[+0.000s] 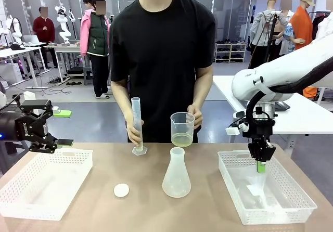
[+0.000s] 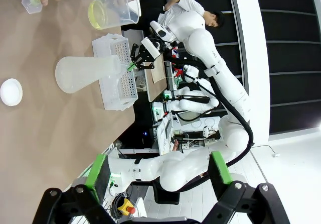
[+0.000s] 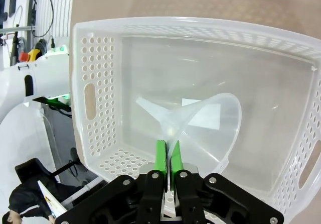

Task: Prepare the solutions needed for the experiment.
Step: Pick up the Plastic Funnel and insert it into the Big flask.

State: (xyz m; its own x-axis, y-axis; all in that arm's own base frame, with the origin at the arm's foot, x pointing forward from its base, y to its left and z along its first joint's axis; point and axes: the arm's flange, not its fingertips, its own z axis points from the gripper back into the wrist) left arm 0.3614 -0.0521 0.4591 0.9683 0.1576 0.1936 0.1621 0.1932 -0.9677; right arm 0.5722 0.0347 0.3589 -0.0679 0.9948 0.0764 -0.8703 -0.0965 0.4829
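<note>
Pale yellow solution (image 1: pixel 182 139) lies as a shallow layer in a clear beaker (image 1: pixel 182 123), which a person's hand (image 1: pixel 196 115) holds above the middle of the tabletop's (image 1: pixel 203 211) far edge. The person's other hand (image 1: pixel 134 133) grips a cylinder (image 1: pixel 137 118) standing upright at that far edge, just beside the beaker. A frosted flask (image 1: pixel 176 176) stands mid-tabletop, nearer than the beaker. A white cap (image 1: pixel 121 190) lies to its left, towards the near edge. A white basket (image 1: pixel 31 201) sits at the left end, and another, the right basket (image 1: pixel 291 203), at the right end. The right gripper (image 1: pixel 261 163) reaches down into the right basket with its green pads pressed together on the thin wall of a clear funnel (image 3: pixel 210 118). The left gripper (image 1: pixel 47 133) hangs over the left basket, fingers apart, holding nothing.
</note>
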